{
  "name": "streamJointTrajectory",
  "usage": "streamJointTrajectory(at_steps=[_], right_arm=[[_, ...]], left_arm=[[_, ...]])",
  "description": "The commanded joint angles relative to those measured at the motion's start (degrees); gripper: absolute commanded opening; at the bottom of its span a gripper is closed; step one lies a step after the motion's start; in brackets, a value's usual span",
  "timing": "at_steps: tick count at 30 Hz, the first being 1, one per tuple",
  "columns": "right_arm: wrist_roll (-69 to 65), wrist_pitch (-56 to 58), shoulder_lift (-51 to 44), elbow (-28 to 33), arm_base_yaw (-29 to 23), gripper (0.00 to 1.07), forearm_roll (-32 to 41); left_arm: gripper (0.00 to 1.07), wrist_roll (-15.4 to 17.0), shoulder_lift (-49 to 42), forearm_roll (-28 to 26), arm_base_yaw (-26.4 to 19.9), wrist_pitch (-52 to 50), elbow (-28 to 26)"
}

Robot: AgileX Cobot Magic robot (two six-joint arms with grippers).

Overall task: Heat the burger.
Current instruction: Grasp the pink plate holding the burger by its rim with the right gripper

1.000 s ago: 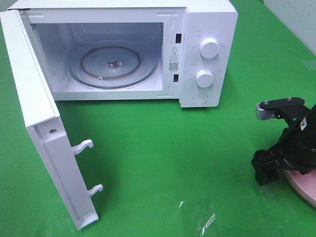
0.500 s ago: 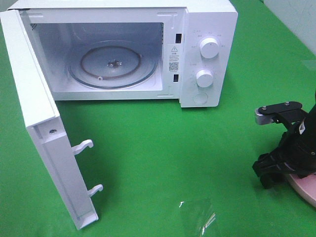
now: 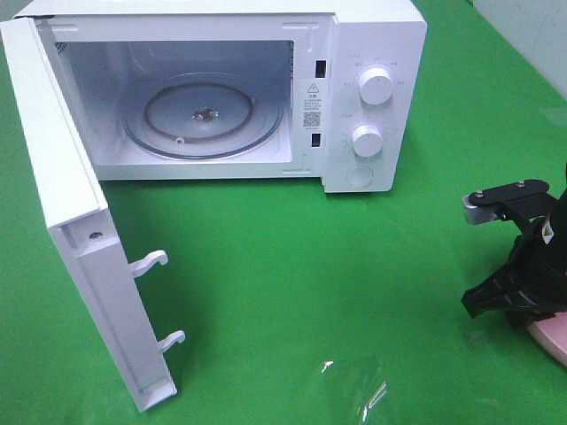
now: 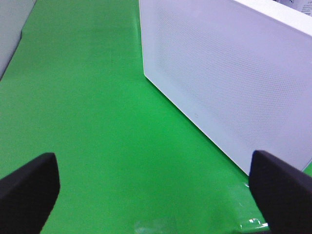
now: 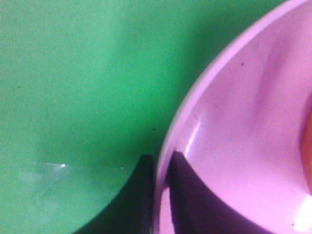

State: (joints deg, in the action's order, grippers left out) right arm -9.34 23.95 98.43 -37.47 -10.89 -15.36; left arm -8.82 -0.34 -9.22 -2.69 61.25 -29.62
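The burger is out of the exterior view; only an orange-brown sliver (image 5: 308,161) shows at the edge of the right wrist view, on the round pink plate (image 5: 243,122). My right gripper (image 5: 158,195) has one finger outside and one inside the plate's rim and is closed on it. In the exterior view the right gripper (image 3: 518,310) sits low at the right edge, over the plate (image 3: 554,338). The white microwave (image 3: 376,44) stands at the back with its door (image 3: 62,204) swung open and its glass turntable (image 3: 202,115) bare. My left gripper (image 4: 156,195) is open and empty over green cloth.
The open door sticks out toward the front left, with two latch hooks (image 3: 149,263) on its edge. Its outer face (image 4: 229,73) fills the upper right of the left wrist view. A shiny clear patch (image 3: 354,390) lies on the green cloth at the front.
My right gripper has moved right and down, onto the pink plate's rim. The microwave and its door have not moved.
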Motion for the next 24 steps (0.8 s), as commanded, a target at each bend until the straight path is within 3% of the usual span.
streamJointTrajectory(at_steps=[1, 24], right_arm=[[-1.09, 0.52, 0.40, 0.29, 0.29, 0.00, -0.63], [-6.99, 6.25, -5.27, 0.23, 0.06, 0.00, -4.07]], left_arm=[[0.98, 0.06, -0.97, -0.17, -0.29, 0.11, 0.06], [0.98, 0.06, -0.97, -0.17, -0.29, 0.11, 0.06]])
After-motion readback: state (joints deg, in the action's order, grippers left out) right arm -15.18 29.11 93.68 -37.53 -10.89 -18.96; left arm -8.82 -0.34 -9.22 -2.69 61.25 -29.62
